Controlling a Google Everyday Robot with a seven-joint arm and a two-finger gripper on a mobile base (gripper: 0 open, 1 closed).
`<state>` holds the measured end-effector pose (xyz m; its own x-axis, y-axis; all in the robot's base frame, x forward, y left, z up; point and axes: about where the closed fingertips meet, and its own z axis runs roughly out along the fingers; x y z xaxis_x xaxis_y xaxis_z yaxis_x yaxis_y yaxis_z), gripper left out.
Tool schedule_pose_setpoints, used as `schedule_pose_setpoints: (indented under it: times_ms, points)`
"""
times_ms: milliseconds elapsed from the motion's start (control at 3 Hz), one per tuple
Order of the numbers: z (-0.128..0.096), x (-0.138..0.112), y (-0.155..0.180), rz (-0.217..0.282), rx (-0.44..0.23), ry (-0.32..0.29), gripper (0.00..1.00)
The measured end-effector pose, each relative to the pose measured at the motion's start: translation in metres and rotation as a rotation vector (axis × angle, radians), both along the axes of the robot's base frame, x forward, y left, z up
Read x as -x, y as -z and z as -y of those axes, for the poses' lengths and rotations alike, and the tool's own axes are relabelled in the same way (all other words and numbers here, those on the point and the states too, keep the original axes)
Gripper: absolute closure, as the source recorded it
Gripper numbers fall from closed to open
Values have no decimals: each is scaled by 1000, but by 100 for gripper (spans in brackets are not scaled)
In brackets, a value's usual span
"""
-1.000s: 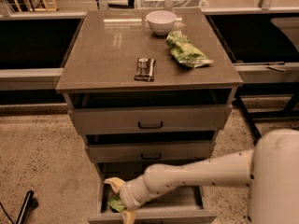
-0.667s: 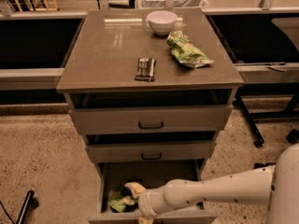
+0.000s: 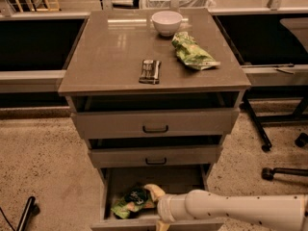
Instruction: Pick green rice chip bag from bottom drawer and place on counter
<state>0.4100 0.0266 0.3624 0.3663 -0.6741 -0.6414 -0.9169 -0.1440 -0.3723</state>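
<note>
The one camera view looks down at the cabinet from the front. The gripper (image 3: 153,192) is low down inside the drawer (image 3: 166,177), at the end of the white arm (image 3: 231,208) that reaches in from the right. The bag (image 3: 131,202) lies on the drawer floor, just left of the gripper and touching it or very nearly. The gripper is wide open and not holding the bag. A lot can go wrong from here. The bag is shiny and crinkly, so I think it can slip out if the hold is only on a thin edge. If the gripper pushes sideways, the bag can slide away to the left wall and get squashed there. The middle drawer (image 3: 155,157) sticks out right above the gripper, so a straight lift can bump the arm or the bag on it and knock the bag loose. The counter (image 3: 110,47) is far above the gripper. On it sit a bowl (image 3: 167,22), a pale bag (image 3: 192,54) and a dark bar (image 3: 150,71), so a sloppy drop can hit one of them.
</note>
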Motion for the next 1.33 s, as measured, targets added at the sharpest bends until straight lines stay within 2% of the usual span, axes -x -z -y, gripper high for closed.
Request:
schedule_pose_setpoints:
  times_ms: [333, 667, 1000, 1333]
  points:
    - [20, -32, 30, -4, -133, -8, 0]
    - [20, -34, 27, -4, -130, -5, 0]
    - [13, -47, 38, -76, -125, -16, 0]
    - [13, -73, 66, -151, -120, 9, 18]
